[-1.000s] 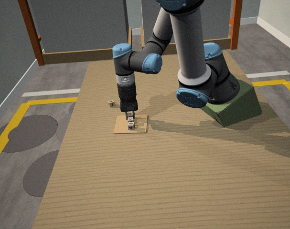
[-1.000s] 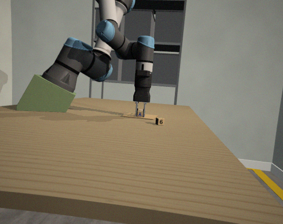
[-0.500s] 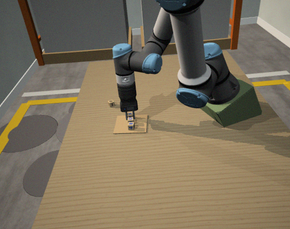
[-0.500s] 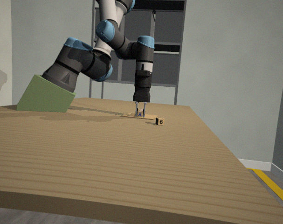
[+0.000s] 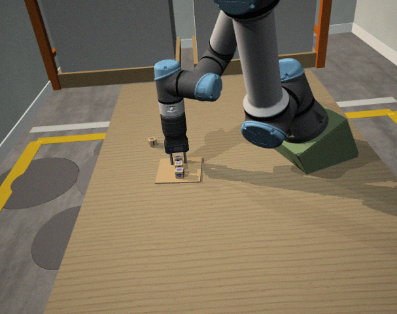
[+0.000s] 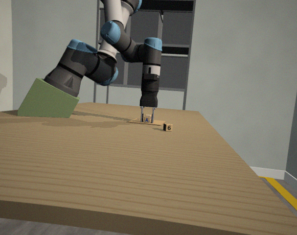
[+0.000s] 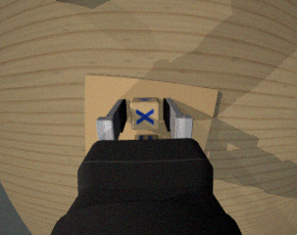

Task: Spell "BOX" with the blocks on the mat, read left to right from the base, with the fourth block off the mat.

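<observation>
The X block [image 5: 178, 156] [image 6: 147, 119] [image 7: 145, 116] lies on the mat [image 5: 164, 176] [image 6: 159, 123] [image 7: 101, 93], its blue X facing up. My gripper [image 5: 178, 163] [image 6: 147, 122] [image 7: 144, 109] is open around it, one finger on each side, with a gap on both sides in the wrist view. The O block [image 5: 178, 163] is the middle one of the row. The third block [image 5: 179, 171] is at the end nearest the top camera; its top letter looks like a B. In the wrist view my gripper body hides most of the row. The mat looks flat.
The fourth block [image 5: 152, 142] [image 6: 168, 127] lies on the table off the mat, with a black 6 on one side. The green base wedge [image 5: 330, 145] [image 6: 48, 101] stands on the table under the arm. The arm casts shadows over the table and part of the mat.
</observation>
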Robot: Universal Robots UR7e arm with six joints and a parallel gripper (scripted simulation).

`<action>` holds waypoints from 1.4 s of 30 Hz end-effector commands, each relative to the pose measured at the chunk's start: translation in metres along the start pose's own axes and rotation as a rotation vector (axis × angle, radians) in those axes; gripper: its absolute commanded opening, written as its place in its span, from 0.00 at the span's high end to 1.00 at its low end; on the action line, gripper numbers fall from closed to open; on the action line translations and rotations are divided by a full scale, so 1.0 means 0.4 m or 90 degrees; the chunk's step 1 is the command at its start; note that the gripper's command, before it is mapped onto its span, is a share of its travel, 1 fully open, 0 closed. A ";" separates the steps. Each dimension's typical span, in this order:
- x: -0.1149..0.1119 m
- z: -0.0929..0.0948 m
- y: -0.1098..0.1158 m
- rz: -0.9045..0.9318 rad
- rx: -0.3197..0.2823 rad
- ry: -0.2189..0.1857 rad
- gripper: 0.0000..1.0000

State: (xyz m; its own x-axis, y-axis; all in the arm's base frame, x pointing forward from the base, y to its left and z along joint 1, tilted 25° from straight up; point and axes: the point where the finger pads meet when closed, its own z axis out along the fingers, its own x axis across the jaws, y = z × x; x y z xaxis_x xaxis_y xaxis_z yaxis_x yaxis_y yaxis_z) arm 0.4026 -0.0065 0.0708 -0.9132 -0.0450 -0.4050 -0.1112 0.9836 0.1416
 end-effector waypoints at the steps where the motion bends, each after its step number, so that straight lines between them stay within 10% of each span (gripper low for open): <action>1: -0.001 -0.001 0.000 0.000 0.000 -0.001 0.21; 18: -0.001 -0.020 0.000 0.000 0.000 -0.001 0.21; 42: -0.001 -0.195 0.000 0.000 0.000 -0.001 0.21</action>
State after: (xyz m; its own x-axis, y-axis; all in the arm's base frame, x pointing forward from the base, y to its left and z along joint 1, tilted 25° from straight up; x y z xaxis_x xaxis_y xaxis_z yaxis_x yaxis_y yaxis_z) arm 0.3776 -0.0179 0.1290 -0.9131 -0.0451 -0.4052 -0.1114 0.9837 0.1415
